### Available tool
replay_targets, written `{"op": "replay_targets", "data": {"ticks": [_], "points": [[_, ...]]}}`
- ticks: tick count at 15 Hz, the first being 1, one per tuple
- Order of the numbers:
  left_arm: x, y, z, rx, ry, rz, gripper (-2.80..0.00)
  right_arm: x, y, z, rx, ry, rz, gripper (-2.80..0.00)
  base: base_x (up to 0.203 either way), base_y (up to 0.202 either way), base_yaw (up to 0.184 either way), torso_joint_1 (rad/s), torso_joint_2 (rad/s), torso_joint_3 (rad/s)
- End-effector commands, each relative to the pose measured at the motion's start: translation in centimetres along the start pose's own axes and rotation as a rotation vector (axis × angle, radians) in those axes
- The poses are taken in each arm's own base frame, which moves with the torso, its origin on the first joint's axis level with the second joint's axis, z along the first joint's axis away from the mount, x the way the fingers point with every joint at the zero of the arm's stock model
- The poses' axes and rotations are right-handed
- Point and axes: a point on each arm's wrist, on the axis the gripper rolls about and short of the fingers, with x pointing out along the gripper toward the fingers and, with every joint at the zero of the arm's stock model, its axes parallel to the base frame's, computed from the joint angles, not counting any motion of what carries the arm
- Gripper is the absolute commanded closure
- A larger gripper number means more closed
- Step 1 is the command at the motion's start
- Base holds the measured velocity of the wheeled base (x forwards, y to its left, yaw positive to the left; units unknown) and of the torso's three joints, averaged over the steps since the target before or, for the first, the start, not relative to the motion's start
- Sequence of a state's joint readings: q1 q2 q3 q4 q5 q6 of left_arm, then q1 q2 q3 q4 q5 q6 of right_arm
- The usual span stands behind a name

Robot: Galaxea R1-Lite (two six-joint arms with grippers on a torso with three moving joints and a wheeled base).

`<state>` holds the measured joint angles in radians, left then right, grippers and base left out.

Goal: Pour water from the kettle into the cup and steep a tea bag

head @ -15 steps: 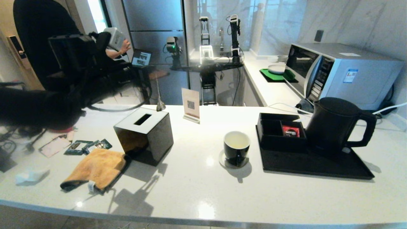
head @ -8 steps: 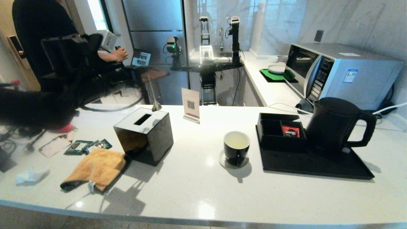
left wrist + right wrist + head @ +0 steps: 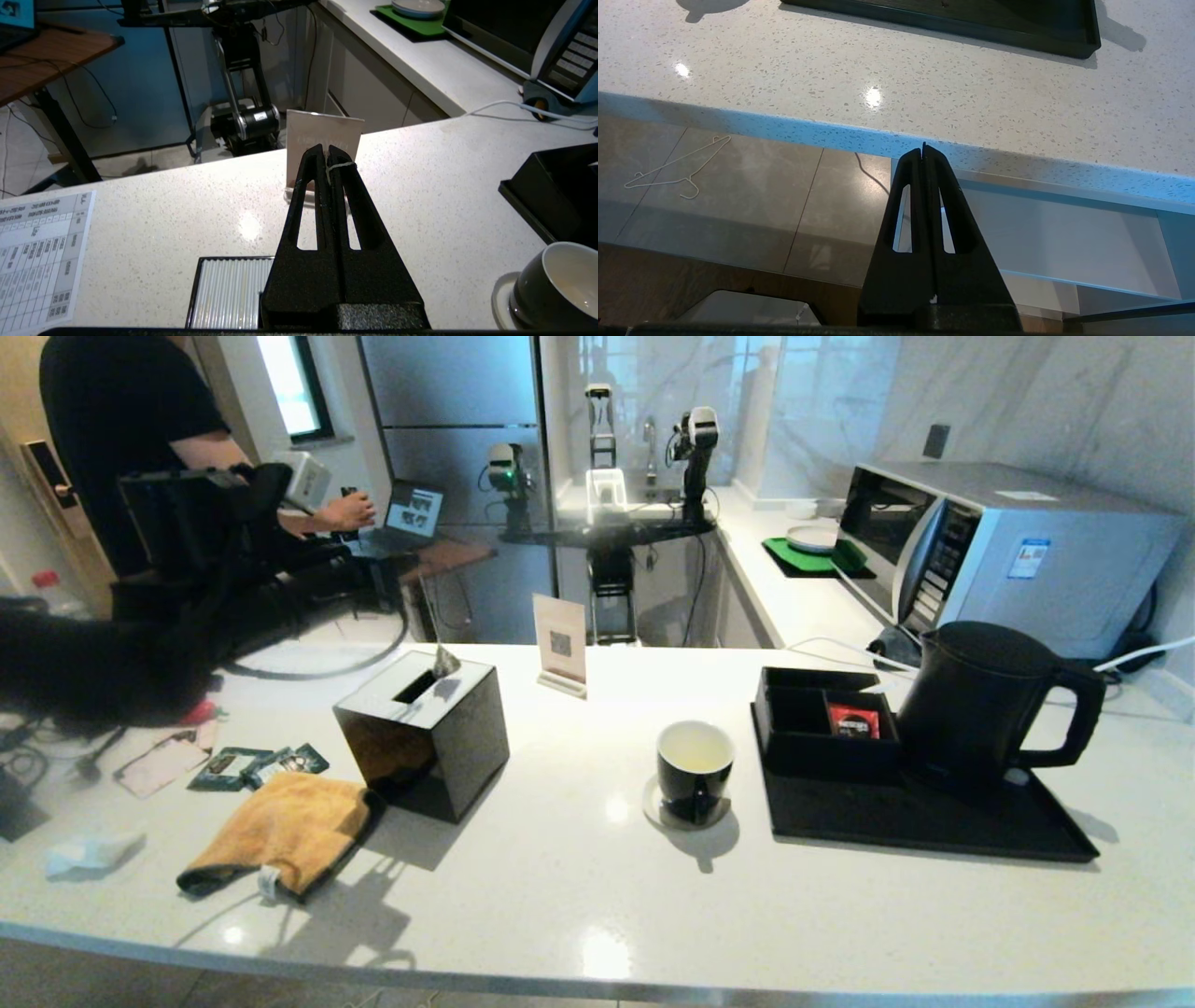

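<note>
We see a white speckled counter (image 3: 560,896) — on it a black tissue box (image 3: 425,737), orange cloth (image 3: 285,831), card stand (image 3: 560,644), saucer (image 3: 653,810), black tray (image 3: 934,821).

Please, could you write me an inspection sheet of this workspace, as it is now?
Surface: white speckled counter; no spill seen.
Job's things: kettle upright on black tray; cup on a saucer, beside the tray; tea bag hangs on its string above the tissue box.
Clutter: orange cloth, green packets, card stand, red sachet.
Grippers: left pincer shut on the tea bag's string; right pincer shut, parked just past the counter edge.
Cables: white cable behind the kettle.
Surroundings: microwave; person at a laptop.
</note>
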<state>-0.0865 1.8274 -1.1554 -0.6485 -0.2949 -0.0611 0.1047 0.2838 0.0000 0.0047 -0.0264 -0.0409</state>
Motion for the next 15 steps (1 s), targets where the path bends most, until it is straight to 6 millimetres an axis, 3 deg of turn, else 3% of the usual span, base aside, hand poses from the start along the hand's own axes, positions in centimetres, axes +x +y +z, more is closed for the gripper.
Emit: {"op": "replay_targets", "data": {"ticks": [1,15], "points": [[0.3,0.7,-0.8,-0.006,0.018,0.013,0.0,0.0,0.0,0.0,-0.001,0.001,0.001,0.0,0.0,0.0,0.0,0.0,0.0,0.0],[1.7,2.4,-4.2,-0.034,0.104,0.029,0.0,0.0,0.0,0.0,-0.001,0.001,0.001,0.0,0.0,0.0,0.0,0.0,0.0,0.0]]}}
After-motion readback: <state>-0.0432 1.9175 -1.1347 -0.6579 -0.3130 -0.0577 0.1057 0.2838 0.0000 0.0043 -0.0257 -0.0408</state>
